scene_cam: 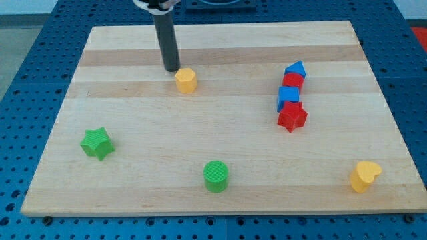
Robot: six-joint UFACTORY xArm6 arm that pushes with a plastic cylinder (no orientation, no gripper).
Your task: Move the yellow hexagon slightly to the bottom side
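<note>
The yellow hexagon [186, 80] sits on the wooden board [220, 167] in the upper middle-left of the view. My tip [172, 69] is the lower end of the dark rod, just to the upper left of the hexagon, very close to it; I cannot tell whether they touch.
A green star [97, 143] lies at the left and a green cylinder [215, 176] at the bottom middle. A yellow heart [364, 176] lies at the bottom right. At the right, a column holds a blue block [295, 69], a red block [293, 81], a blue cube [288, 97] and a red star [291, 117].
</note>
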